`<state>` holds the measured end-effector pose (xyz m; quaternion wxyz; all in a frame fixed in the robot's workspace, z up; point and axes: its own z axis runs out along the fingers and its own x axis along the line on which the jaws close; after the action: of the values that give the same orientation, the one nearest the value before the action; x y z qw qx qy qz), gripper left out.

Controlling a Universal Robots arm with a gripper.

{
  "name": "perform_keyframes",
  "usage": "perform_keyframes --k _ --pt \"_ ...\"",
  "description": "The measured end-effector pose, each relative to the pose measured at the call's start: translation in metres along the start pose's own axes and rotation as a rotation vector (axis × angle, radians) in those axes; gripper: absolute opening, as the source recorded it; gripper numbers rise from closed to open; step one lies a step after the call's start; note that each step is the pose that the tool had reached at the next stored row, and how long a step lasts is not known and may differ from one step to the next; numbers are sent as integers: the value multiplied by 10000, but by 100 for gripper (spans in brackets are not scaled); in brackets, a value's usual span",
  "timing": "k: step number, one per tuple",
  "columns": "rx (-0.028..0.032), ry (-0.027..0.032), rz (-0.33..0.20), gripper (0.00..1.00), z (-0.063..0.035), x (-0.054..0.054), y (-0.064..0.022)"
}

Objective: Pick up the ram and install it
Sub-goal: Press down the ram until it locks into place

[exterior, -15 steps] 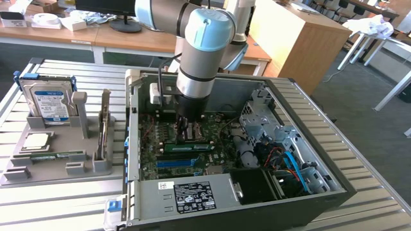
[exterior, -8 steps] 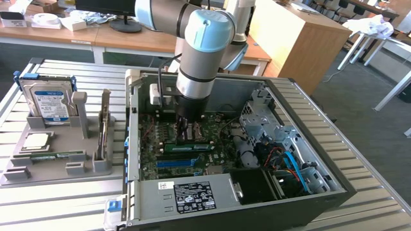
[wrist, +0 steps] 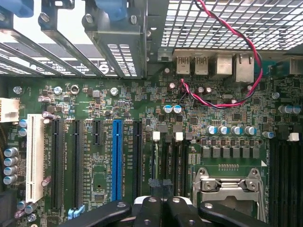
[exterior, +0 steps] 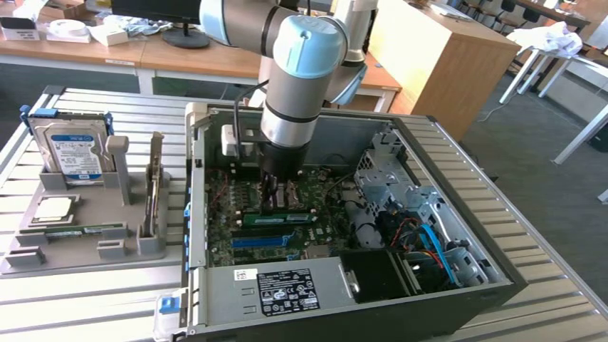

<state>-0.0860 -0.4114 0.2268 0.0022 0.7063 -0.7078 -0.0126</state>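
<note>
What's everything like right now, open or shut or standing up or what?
Hand: shut, at the memory slots
Green ram stick: standing in a slot, can't tell if fully in
Computer case: open
Hard drive: propped upright

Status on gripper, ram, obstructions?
Gripper shut, down at the ram slots. Ram upright at board, full seating unclear. Red-black cable clear of gripper.

Workshop or lab, slatted metal workbench [exterior: 90,296]

Exterior view looks down across the whole open case [exterior: 275,303]; wrist view faces its motherboard [wrist: 102,165] closely.
</note>
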Motion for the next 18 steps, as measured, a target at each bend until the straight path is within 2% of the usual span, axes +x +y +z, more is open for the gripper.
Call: perform_keyframes --k 18 --pt "-1 0 0 10 26 1 0"
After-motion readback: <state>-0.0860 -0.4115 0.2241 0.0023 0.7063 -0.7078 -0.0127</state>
